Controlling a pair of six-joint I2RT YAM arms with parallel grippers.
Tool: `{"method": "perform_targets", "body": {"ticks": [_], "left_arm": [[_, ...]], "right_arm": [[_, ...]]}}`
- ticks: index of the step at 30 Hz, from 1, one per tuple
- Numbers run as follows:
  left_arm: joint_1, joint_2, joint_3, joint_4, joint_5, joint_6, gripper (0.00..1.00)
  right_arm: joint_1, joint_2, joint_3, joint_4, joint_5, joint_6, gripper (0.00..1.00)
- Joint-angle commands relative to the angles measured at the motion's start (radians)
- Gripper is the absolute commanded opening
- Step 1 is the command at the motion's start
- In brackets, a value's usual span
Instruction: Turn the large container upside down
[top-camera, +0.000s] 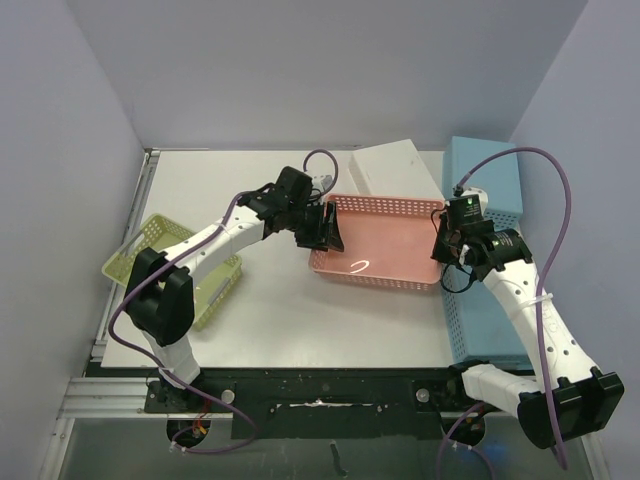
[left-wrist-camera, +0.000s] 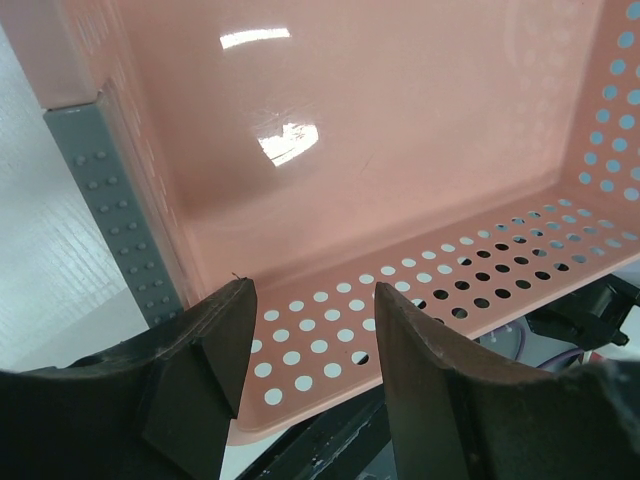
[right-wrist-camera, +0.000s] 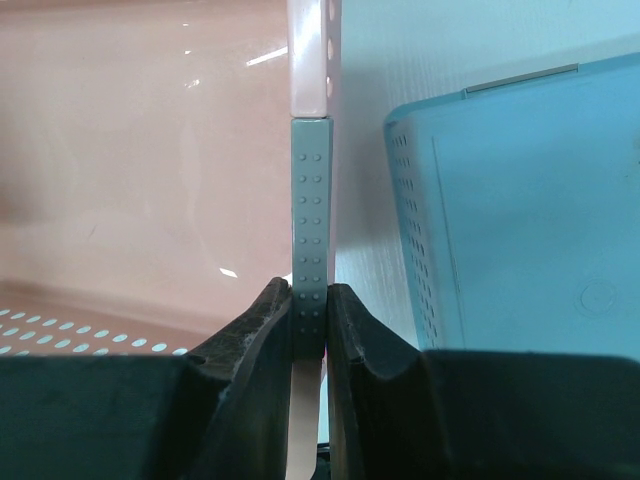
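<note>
- Pink basket sits mid-table, open side up, nothing inside.
- Right claw pinches the basket's right rim.
- Left claw is spread near its left wall.
- Blue basket lies just right; green basket far left.

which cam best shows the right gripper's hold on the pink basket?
Right wrist: the right gripper is shut on the pink basket wall's grey strip, seen close. Top external shows only the gripper at the basket's right end. Left wrist shows the basket interior, not that grip.
</note>
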Motion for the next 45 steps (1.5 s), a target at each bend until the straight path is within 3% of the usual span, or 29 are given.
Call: {"method": "perform_targets", "body": {"ticks": [1, 20, 31, 34, 38, 39, 45], "left_arm": [[-0.002, 0.003, 0.030, 0.035, 0.020, 0.020, 0.50], [-0.002, 0.038, 0.034, 0.029, 0.026, 0.030, 0.49], [0.003, 0.001, 0.044, 0.024, -0.021, 0.043, 0.49], [0.018, -0.010, 0.045, 0.008, -0.038, 0.046, 0.49], [0.058, -0.043, 0.020, 0.012, -0.043, 0.038, 0.49], [0.067, -0.056, 0.008, 0.019, -0.044, 0.033, 0.49], [0.118, -0.116, -0.032, 0.017, -0.053, 0.057, 0.49]], "right_arm": [[0.000, -0.030, 0.044, 0.058, -0.019, 0.016, 0.04], [0.000, -0.018, 0.033, 0.087, -0.031, 0.016, 0.05], [-0.001, 0.030, -0.091, 0.119, 0.038, 0.006, 0.09], [-0.001, 0.037, -0.108, 0.119, 0.046, 0.004, 0.21], [-0.002, 0.043, -0.100, 0.118, 0.044, 0.002, 0.59], [-0.001, 0.044, -0.096, 0.118, 0.045, 0.002, 0.64], [0.002, 0.070, -0.060, 0.122, -0.006, 0.025, 0.74]]}}
